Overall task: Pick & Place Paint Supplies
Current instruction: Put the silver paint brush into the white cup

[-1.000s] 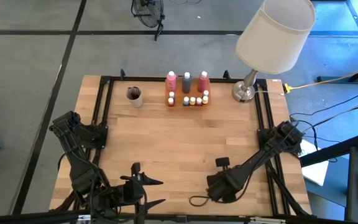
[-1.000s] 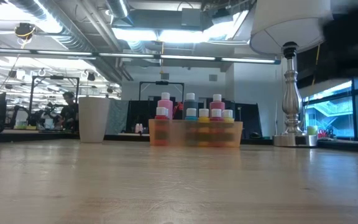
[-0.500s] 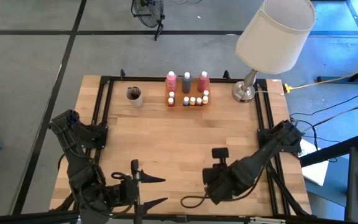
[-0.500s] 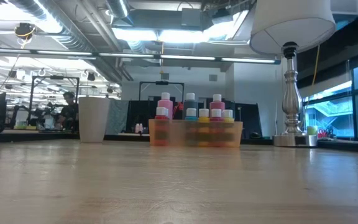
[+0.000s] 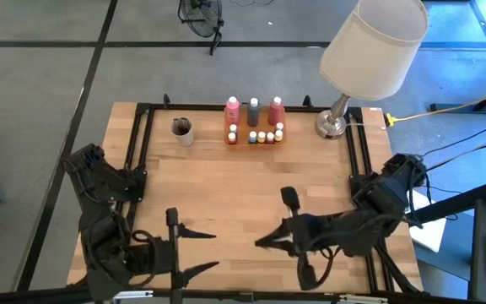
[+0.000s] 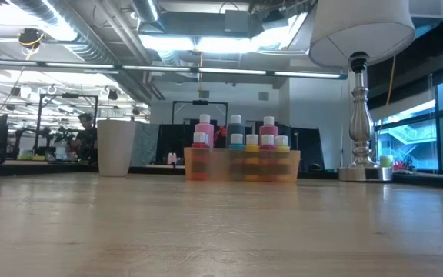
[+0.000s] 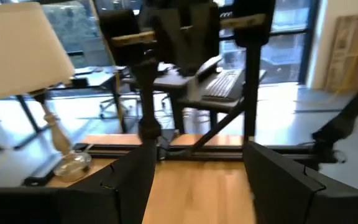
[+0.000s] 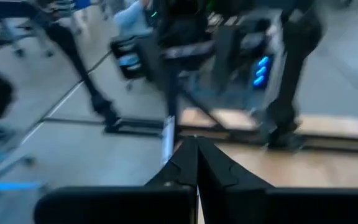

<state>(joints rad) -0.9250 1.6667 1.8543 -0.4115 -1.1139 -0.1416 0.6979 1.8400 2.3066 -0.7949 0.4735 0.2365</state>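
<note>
The left tool (image 5: 202, 251) is seen at the near left of the tabletop (image 5: 243, 186), its fingers spread apart and nothing between them (in the left wrist view the two dark fingers (image 7: 126, 180) stand wide, with bare wood in the gap). Far from it, at the back edge, a beige cup (image 5: 182, 129) is placed, with thin dark brushes (image 5: 180, 125) standing in it. Just to the right of the cup, an orange tray (image 5: 255, 140) is set, and the paint supplies are gathered in it: a pink bottle (image 5: 232, 109), a grey bottle (image 5: 253, 109) and a second pink bottle (image 5: 276, 108) along the back, with small pots (image 5: 261, 136) in front of them. Farther right at the back, a lamp (image 5: 375, 51) is stood on the wood. The right tool (image 5: 260, 242) is held at the near middle, well apart from the tray, its fingers clenched together on nothing (confirmed in the right wrist view, where they meet in a point).
</note>
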